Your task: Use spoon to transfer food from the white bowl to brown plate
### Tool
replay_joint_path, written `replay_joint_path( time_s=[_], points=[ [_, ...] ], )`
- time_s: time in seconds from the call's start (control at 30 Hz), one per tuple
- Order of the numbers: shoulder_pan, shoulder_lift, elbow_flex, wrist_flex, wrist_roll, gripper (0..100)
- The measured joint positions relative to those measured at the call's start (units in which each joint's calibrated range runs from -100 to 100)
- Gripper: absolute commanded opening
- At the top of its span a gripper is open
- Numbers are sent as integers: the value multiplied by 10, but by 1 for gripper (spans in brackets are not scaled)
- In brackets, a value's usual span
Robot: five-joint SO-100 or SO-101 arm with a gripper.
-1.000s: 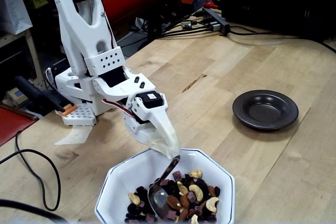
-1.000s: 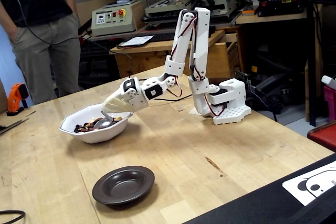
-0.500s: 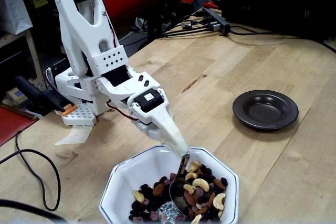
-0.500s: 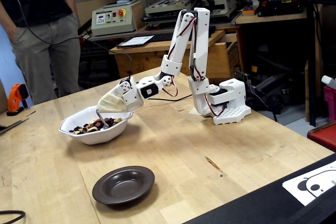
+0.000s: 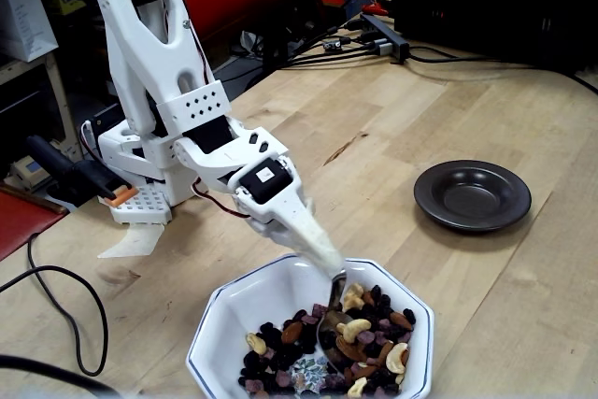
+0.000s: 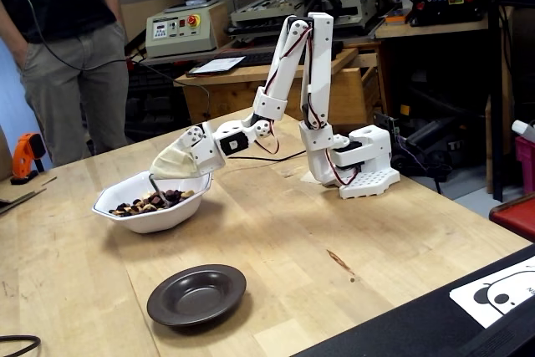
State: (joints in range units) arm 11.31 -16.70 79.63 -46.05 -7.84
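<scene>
On the wooden worktop (image 5: 486,72) the white arm reaches down from its base to the white bowl (image 5: 245,315), and its gripper (image 5: 322,254) hangs just over the bowl's near rim, clenched round the handle of the spoon (image 5: 329,324). From the gripper the spoon slants down into the bowl, its scoop buried among the food (image 5: 360,338), a heap of nuts, dark raisins and purple bits that lies mostly on the bowl's right side in this fixed view. In a fixed view from across the worktop the gripper (image 6: 160,175) sits above the bowl's (image 6: 155,215) right edge. Well apart from the bowl, the brown plate (image 5: 472,195) stands bare on the worktop; in the other fixed view the plate (image 6: 197,293) lies nearer the camera
</scene>
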Motion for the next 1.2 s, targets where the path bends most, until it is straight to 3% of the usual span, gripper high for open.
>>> replay_joint_path(
  time_s=[0.93, 1.2],
  points=[
    [-1, 0, -72, 0, 0, 4],
    [1, -29, -72, 93, 0, 4]
  ],
)
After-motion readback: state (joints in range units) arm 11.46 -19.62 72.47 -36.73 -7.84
